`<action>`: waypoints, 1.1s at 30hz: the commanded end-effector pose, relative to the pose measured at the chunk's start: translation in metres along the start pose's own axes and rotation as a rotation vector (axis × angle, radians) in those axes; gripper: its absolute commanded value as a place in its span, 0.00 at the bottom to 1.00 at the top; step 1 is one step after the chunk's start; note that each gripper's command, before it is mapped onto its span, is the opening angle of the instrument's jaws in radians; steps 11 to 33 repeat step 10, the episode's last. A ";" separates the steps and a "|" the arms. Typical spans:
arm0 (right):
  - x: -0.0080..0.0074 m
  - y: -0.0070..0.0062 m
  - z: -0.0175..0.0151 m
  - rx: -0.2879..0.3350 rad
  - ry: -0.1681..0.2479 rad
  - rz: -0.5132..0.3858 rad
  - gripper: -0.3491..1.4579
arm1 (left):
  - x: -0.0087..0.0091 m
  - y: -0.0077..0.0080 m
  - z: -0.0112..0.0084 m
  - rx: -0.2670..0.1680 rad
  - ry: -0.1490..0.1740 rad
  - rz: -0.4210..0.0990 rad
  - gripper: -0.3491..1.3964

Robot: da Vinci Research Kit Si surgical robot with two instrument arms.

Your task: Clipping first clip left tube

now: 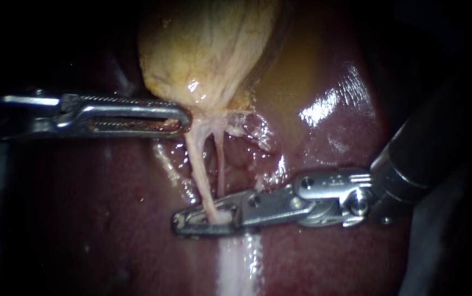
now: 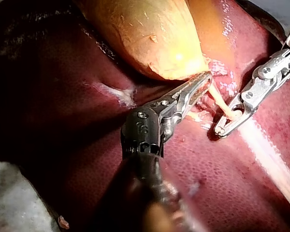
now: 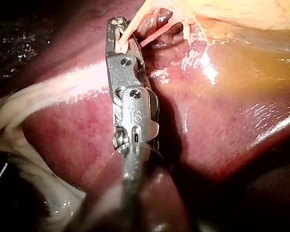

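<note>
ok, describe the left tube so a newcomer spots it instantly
Start at the yellow gallbladder. Two pale strands hang below its neck; the left tube is the thicker, leftmost one. Only it ends clamped in the right instrument's tool.

Endoscope light lands dead centre: gallbladder glows, left tube shines pale, hard glare streaks the wet liver, edges drop to black. Wrist views run brighter; right instrument glints, throwing dark shadow on the liver beside it.
</note>
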 end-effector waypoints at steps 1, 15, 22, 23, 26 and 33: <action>-0.0001 0.0000 0.0001 0.001 0.000 0.000 0.00 | 0.0000 0.0000 0.0000 -0.001 0.000 0.000 0.00; -0.0002 0.0002 0.0001 0.003 0.000 0.012 0.00 | 0.0000 -0.0001 0.0000 -0.001 0.000 0.000 0.00; -0.0002 0.0002 0.0001 0.003 0.000 0.012 0.00 | 0.0000 -0.0001 0.0000 -0.001 0.000 0.000 0.00; -0.0002 0.0002 0.0001 0.003 0.000 0.012 0.00 | 0.0000 -0.0001 0.0000 -0.001 0.000 0.000 0.00; -0.0002 0.0002 0.0001 0.003 0.000 0.012 0.00 | 0.0000 -0.0001 0.0000 -0.001 0.000 0.000 0.00; -0.0002 0.0002 0.0001 0.003 0.000 0.012 0.00 | 0.0000 -0.0001 0.0000 -0.001 0.000 0.000 0.00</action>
